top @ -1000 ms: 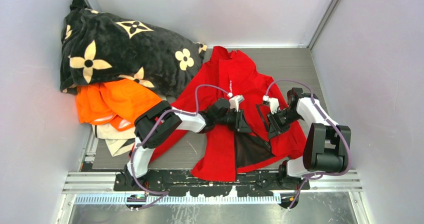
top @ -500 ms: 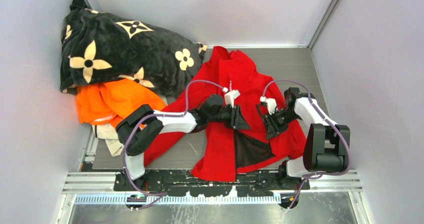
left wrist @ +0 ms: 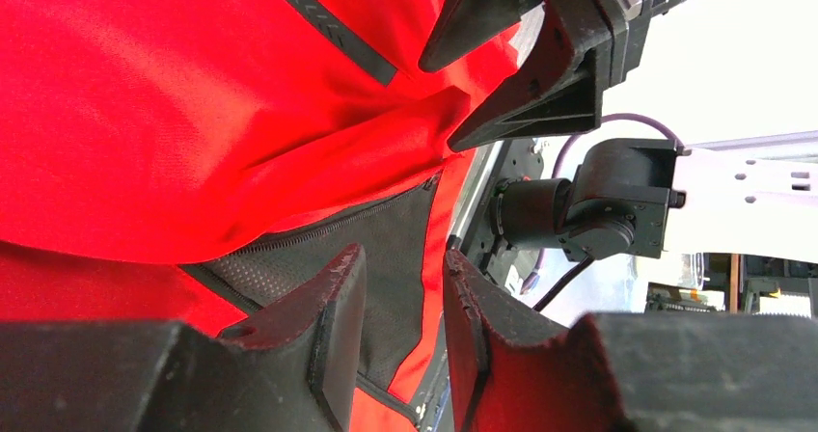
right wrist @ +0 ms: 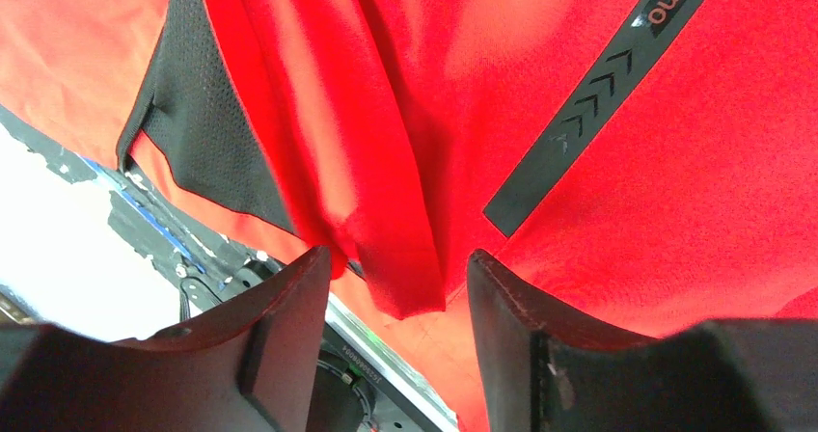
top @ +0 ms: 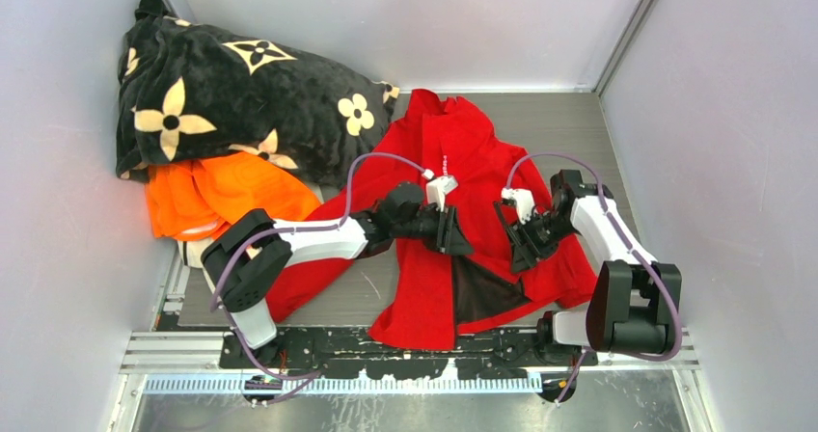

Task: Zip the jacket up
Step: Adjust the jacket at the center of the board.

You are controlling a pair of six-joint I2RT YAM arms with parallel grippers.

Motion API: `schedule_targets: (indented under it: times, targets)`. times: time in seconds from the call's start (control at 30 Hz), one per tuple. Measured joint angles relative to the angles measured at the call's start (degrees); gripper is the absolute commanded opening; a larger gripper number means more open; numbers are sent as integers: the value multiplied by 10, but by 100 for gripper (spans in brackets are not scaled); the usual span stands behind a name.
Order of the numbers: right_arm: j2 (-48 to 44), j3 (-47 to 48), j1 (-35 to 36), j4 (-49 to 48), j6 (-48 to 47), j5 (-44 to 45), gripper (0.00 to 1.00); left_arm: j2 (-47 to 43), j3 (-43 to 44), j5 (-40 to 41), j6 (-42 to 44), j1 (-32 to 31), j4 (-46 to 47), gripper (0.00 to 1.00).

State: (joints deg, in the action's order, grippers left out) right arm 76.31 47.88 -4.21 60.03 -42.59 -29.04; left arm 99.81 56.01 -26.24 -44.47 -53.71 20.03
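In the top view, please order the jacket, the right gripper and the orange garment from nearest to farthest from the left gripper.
1. Jacket: directly under the left gripper.
2. Right gripper: close on its right.
3. Orange garment: far to its left, off the jacket.

The left gripper [left wrist: 403, 263] sits at the bottom edge, its two dark fingers [left wrist: 338, 326] parted. The gap between them frames the dark mesh lining [left wrist: 381, 249] of the jacket [left wrist: 145, 114], bordered by a line of zip teeth [left wrist: 318, 231]. Above, the red fabric bulges in folds, crossed by a dark, chevron-marked pocket strip [left wrist: 333, 32]. At upper right the right gripper [left wrist: 439, 104] hangs over the cloth, jaws apart, with a purple cable [left wrist: 617, 119] behind it.
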Motion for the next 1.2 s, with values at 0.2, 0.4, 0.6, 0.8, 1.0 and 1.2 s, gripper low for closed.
schedule_targets:
  times: [0.2,0.4,0.6,0.8,1.0,1.2]
  targets:
    - [-9,0,11,3,-6,0,73,-9,-2,2,4,0,-16,36]
    - [-21,-8,42,-4,-1,10,75,-18,-11,3,5,0,-19,36]
    - [-31,-10,63,-16,9,21,69,-23,-14,2,7,0,-21,35]
    - [-39,-13,64,-23,16,35,54,-23,-15,0,6,-1,-26,32]
    - [-41,-16,64,-33,26,47,22,-23,-17,-4,6,-16,-36,30]
    - [-41,-16,64,-40,37,52,6,15,-16,-11,-3,-48,-23,30]
